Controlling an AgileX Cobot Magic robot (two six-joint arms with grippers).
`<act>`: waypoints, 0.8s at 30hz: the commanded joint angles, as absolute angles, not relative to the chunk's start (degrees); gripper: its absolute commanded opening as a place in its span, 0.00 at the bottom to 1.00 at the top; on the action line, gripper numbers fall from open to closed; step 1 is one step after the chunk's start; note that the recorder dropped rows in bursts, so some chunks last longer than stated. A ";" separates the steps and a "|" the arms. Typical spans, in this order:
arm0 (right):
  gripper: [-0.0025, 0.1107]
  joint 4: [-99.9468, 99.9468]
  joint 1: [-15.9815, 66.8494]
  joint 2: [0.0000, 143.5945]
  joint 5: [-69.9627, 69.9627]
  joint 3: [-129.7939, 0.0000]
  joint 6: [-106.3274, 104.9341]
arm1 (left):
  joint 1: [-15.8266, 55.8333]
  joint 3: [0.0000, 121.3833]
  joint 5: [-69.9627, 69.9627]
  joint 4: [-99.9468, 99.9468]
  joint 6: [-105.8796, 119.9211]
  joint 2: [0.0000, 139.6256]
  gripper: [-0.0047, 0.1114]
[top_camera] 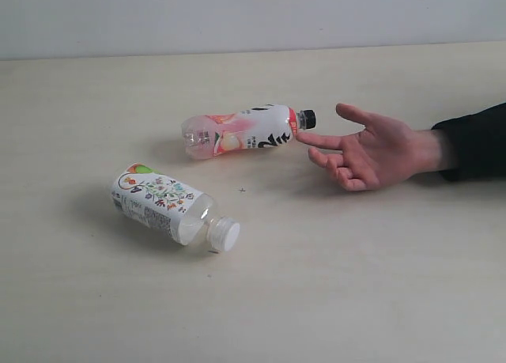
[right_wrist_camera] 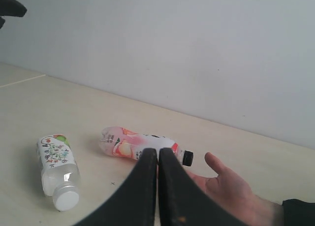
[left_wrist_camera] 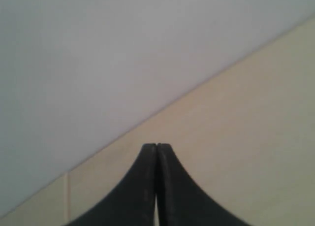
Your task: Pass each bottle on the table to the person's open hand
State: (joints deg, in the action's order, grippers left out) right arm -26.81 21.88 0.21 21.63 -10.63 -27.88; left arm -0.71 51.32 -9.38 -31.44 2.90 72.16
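Note:
Two bottles lie on their sides on the pale table (top_camera: 356, 284). The pink-white bottle (top_camera: 241, 130) (right_wrist_camera: 133, 143) with a black cap points at the person's open hand (top_camera: 371, 149) (right_wrist_camera: 231, 189), its cap touching or nearly touching a fingertip. The squat floral bottle (top_camera: 162, 203) (right_wrist_camera: 55, 164) with a white cap lies nearer the front left. No other bottles show. Neither gripper appears in the exterior view. My left gripper (left_wrist_camera: 157, 146) is shut and empty, facing wall and bare table. My right gripper (right_wrist_camera: 158, 150) is shut and empty, hovering in front of the pink bottle and the hand.
A black sleeve (top_camera: 474, 141) enters from the right edge. A pale wall (top_camera: 253, 15) runs behind the table. A dark part of the other arm (right_wrist_camera: 11, 8) shows in a corner of the right wrist view.

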 commanded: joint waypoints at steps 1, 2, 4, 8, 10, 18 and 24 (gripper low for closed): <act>0.04 -26.95 21.97 0.00 21.10 -10.55 -27.84 | -0.35 56.90 -26.44 -32.44 15.55 77.27 0.04; 0.04 -26.95 21.97 0.00 21.10 -10.55 -27.84 | 0.04 57.46 -28.48 -32.44 17.25 78.37 0.04; 0.04 -26.95 21.97 0.00 21.10 -10.55 -27.84 | 1.34 58.65 -33.10 -32.44 21.99 80.61 0.04; 0.04 -26.95 21.97 0.00 21.10 -10.55 -27.95 | 6.25 61.42 -40.21 -29.10 28.28 84.55 0.04; 0.04 -26.95 21.97 0.00 21.10 -10.55 -27.95 | 9.41 63.46 -43.26 -23.22 34.42 86.69 0.04; 0.04 -26.95 21.97 0.00 21.10 -10.55 -27.83 | 18.75 76.69 -51.65 -5.26 45.41 96.81 0.04; 0.04 -26.95 21.97 0.00 21.10 -10.55 -27.83 | 22.76 87.69 -55.35 -1.61 46.28 105.81 0.04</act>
State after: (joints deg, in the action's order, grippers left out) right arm -26.81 21.88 0.21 21.63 -10.63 -27.83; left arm 21.22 82.99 -52.93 -3.10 45.75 102.33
